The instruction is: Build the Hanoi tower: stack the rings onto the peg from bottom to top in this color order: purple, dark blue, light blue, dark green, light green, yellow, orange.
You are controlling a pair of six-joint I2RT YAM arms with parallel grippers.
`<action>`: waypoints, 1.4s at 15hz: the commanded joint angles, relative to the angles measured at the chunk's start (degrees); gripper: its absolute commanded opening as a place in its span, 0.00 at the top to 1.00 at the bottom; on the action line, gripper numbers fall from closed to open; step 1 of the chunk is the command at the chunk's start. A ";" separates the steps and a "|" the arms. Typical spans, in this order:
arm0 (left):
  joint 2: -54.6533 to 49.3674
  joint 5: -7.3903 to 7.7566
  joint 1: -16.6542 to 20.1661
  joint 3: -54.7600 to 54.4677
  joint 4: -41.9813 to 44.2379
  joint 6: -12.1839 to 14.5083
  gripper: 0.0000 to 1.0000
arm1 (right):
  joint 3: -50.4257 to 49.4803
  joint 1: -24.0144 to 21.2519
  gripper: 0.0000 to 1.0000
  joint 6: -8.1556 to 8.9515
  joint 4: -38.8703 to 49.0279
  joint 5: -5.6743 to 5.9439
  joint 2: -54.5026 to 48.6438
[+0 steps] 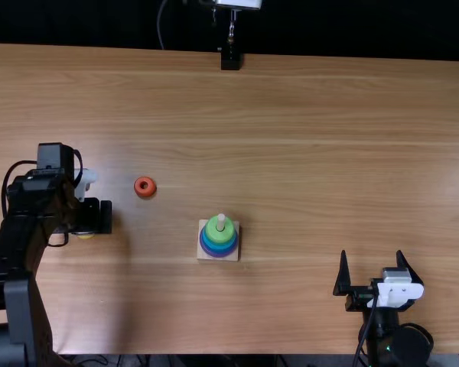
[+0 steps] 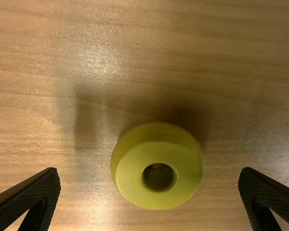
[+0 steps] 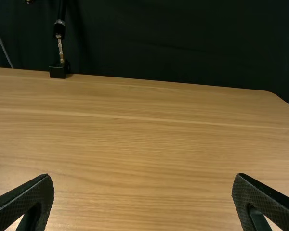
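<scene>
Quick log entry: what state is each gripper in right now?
Left gripper: open, empty, yellow ring between its fingers, untouched.
Right gripper: open, empty.

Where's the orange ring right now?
In the top view, the orange ring lies left of center, beyond and left of the stacked rings, with the yellow ring farther left.

Bright, even light on the table (image 1: 306,153) — a pale glare patch in the left wrist view, soft shadow behind the yellow ring (image 2: 135,192) — and darkness beyond the table's far edge.
</scene>
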 commanded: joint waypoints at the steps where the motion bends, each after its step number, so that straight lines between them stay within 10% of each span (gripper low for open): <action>1: 2.24 0.74 -0.38 -0.07 -0.11 0.16 0.00 | -1.62 -0.53 0.00 -0.10 -0.37 0.10 -0.73; 9: 3.65 0.53 -0.29 0.64 -0.43 0.16 0.00 | -1.62 -0.53 0.00 -0.10 -0.37 0.10 -0.73; 12: 3.30 0.11 -0.38 -0.07 0.31 0.16 0.87 | -1.71 -0.53 0.00 -0.10 -0.37 0.10 -0.73; 21: 2.07 -0.10 -1.00 0.46 -0.01 0.37 1.00 | -1.71 -0.53 0.00 -0.10 -0.37 0.10 -0.73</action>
